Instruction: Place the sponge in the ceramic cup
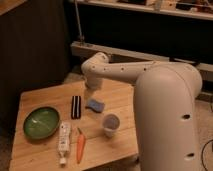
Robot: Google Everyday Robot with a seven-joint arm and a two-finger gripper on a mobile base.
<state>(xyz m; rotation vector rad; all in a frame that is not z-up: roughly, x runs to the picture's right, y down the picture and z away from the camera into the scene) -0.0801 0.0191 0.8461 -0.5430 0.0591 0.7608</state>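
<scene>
The light-blue sponge (pixel 95 105) lies flat on the wooden table (pixel 40 97), just right of a black-and-white striped bar. The white ceramic cup (pixel 111 124) stands upright a little to the front right of the sponge, with nothing inside that I can see. My white arm reaches in from the right and bends down over the back of the table. The gripper (pixel 91 86) hangs at its end, just behind and above the sponge, apart from it.
A striped bar (pixel 76 106) lies left of the sponge. A green plate (pixel 41 122) sits at the left. A white tube (pixel 64 138) and an orange carrot (pixel 80 146) lie near the front edge. The arm's bulky body (pixel 167 120) fills the right side.
</scene>
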